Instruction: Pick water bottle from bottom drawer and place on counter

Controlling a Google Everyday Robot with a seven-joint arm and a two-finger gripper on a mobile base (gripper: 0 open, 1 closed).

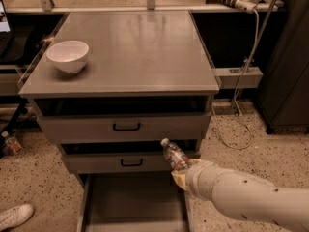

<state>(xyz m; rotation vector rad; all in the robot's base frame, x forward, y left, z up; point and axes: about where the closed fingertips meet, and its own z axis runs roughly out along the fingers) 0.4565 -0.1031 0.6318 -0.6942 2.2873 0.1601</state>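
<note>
I see the water bottle (pixel 174 155) off the floor of the bottom drawer (pixel 135 208) and up in the air. It is tilted, with its white cap pointing up and to the left and its base down and to the right. From my view it sits in front of the right end of the lower handled drawer (pixel 116 163), above the open bottom drawer's right side.

The gripper (pixel 179 177) is clamped on the bottle's lower end. Only a bit of yellowish pad shows past the wrist, so I read the grip mostly from the bottle hanging free there. The arm (pixel 241 197) comes in from the lower right corner, pale and rounded, crossing over the bottom drawer's right rail.

The bottom drawer is pulled out towards me and the part of its flat grey floor I can see is bare. Above the lower handled drawer is the upper handled drawer (pixel 126 126), and both have black handles.

The counter (pixel 135 47) tops the cabinet, well above the bottle. A white bowl (pixel 68 56) stands near its left edge. A white shoe (pixel 14 216) lies on the speckled floor (pixel 231 149) at lower left, and a cable (pixel 245 81) hangs down to the right of the cabinet.
</note>
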